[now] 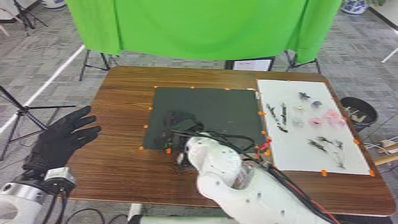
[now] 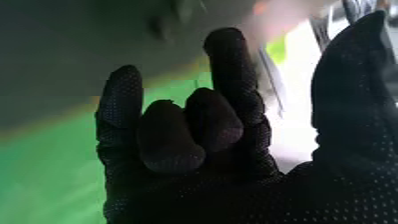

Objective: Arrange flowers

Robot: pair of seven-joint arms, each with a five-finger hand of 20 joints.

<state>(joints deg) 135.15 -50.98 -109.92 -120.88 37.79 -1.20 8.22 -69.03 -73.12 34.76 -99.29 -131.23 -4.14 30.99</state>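
Note:
In the head view my right hand (image 1: 182,125) is low over the dark mat (image 1: 226,105), dark against it. In the right wrist view the right hand (image 2: 191,125) has its outer fingers and thumb extended and its two middle fingers bent, with no held thing visible. My left hand (image 1: 60,137), fingers apart, is at the table's left edge. On the white sheet (image 1: 289,155) lie pink flowers (image 1: 333,117), pale blossoms (image 1: 315,121), leafy sprigs (image 1: 329,146), dark slender pieces (image 1: 282,117) and a small dark piece (image 1: 304,95).
The brown table (image 1: 120,100) has orange tape marks around the mat and sheet. Beside the forearm is a small red thing (image 1: 265,144), too small to identify. A black bin (image 1: 358,110) stands off the right edge, and a green cloth (image 1: 204,30) hangs behind.

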